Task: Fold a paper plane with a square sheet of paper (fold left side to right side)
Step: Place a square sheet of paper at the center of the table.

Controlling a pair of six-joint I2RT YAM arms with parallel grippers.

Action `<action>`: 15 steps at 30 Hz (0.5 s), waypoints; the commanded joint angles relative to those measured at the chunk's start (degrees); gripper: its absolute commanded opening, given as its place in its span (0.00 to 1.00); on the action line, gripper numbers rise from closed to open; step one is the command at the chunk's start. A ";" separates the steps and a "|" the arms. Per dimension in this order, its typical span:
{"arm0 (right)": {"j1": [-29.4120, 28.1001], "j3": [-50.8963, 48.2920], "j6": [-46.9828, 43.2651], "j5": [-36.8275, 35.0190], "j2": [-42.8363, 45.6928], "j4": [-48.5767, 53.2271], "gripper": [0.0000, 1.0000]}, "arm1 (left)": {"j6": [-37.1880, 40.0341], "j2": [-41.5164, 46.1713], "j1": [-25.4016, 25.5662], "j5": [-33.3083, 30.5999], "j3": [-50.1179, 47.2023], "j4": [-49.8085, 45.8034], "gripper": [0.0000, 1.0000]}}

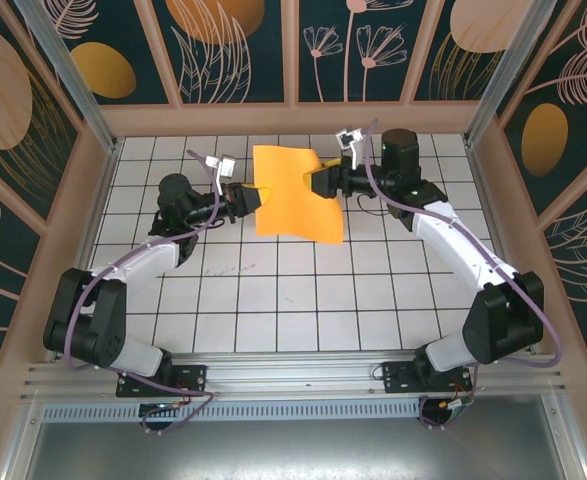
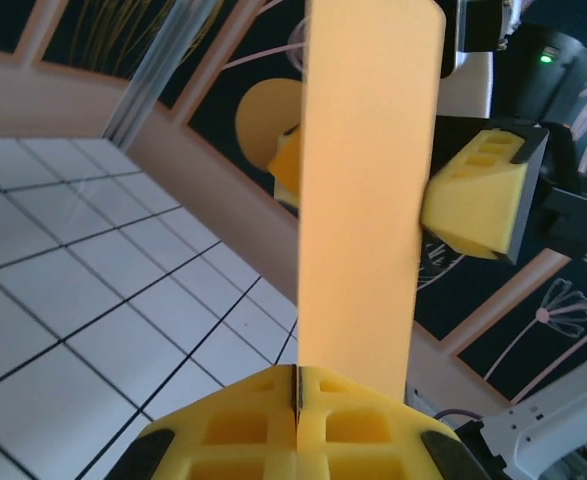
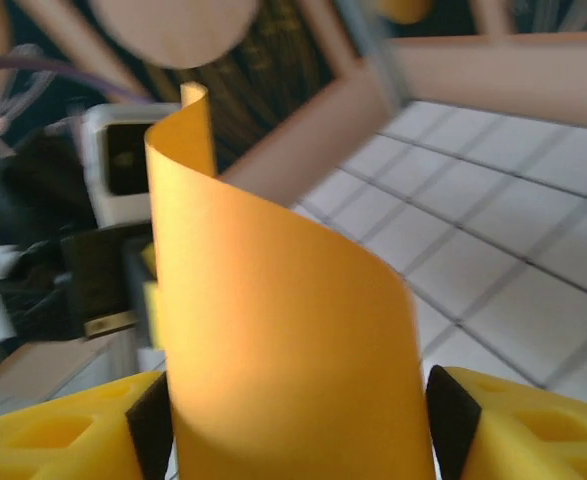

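Left to right: your left gripper [image 2: 295,400] has its fingers pressed together on the left edge of the square sheet of paper [image 1: 295,190]. This holds the sheet clear of the table [image 1: 273,290], above its far middle, probably so you can swing the left side over to the right. Your right gripper [image 3: 298,425] stands wide apart, straddling the sheet's right side and apparently clamping nothing.
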State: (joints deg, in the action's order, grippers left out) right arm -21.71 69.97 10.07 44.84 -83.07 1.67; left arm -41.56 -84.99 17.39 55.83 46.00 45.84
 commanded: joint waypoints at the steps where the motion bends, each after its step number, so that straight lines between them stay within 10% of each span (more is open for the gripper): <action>1: 1.23 -0.82 -0.33 -19.46 0.07 7.45 0.77 | 3.05 -2.67 0.28 -3.86 0.96 -9.66 0.00; 9: 1.97 -4.90 3.21 -33.75 -3.58 9.37 0.80 | 0.59 -15.25 0.63 -7.47 -0.23 -15.20 0.00; 15: 0.87 -9.36 8.82 -27.03 -9.10 2.68 0.55 | 4.10 -21.64 0.75 -10.50 2.36 -23.06 0.00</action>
State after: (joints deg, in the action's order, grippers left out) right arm -19.88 62.30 15.53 15.94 -89.47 8.03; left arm -40.27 -105.38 17.72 47.22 46.15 28.12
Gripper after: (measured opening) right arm 0.571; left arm 0.071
